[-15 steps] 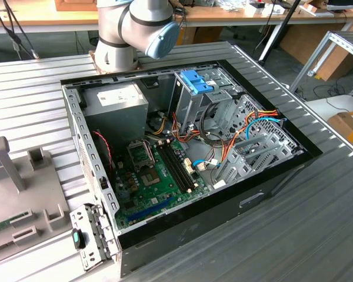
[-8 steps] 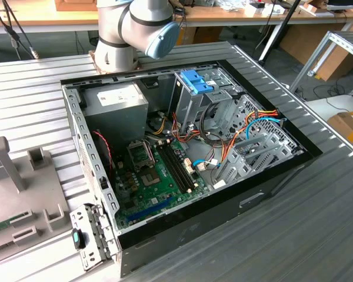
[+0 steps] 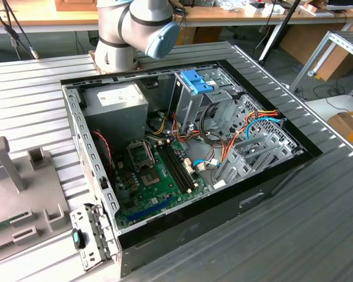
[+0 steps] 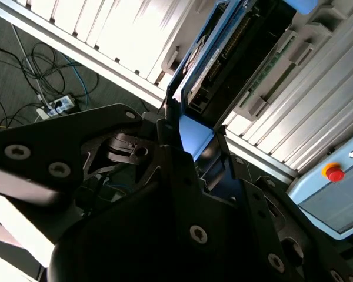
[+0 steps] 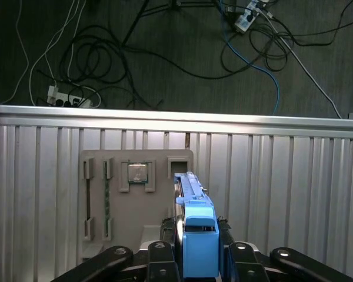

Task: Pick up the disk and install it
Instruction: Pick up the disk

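Gripper: clamped on the disk at its blue carrier end.
Disk: held on edge over the grey fixture tray on the ribbed tabletop.
Computer case: open.

The claw is gripping the disk, its black fingers pressing in on both sides of the blue carrier. The disk is sitting edge-on to the camera. Beyond it, a grey tray is lying flat on the ribbed metal surface, carrying a square chip in one recess and a green strip in a narrow slot. Past the surface's edge, cables and a white power strip are lying tangled on the dark floor.
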Action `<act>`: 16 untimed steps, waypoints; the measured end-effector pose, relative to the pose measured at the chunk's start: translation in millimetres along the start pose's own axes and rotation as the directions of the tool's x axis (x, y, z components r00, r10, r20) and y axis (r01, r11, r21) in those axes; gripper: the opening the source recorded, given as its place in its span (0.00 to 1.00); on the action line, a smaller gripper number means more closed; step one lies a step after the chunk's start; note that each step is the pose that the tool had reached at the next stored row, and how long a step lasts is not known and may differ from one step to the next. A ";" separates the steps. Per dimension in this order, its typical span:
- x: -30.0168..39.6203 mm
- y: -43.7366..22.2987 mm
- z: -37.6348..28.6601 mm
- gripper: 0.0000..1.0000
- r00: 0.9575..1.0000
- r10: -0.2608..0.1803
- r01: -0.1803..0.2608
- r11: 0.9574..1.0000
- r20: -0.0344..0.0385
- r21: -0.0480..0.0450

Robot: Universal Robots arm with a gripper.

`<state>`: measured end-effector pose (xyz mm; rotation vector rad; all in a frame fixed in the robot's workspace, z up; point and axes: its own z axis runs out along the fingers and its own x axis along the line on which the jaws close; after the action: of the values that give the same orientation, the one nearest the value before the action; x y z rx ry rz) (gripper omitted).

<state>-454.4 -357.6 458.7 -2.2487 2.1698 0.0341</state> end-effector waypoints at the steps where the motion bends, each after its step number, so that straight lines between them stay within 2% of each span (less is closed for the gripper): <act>1: 0.0 0.0 0.0 0.36 1.000 0.000 0.000 1.000 0.000 0.000; 7: 0.0 0.0 -0.3 0.36 1.000 0.000 0.000 1.000 0.000 0.000; 10: -0.1 0.0 -2.6 0.36 1.000 0.000 0.000 1.000 0.000 0.000; 11: -0.2 0.0 -6.4 0.36 1.000 0.000 0.000 1.000 0.000 0.000; 12: -0.5 0.1 -19.9 0.36 1.000 0.000 0.000 1.000 0.000 0.000; 13: -0.7 0.1 -24.2 0.36 1.000 0.000 0.000 1.000 0.000 0.000; 16: -0.7 0.1 -26.8 0.36 1.000 0.000 0.000 1.000 0.000 0.000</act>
<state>-454.4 -357.5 485.5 -2.2488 2.1699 0.0342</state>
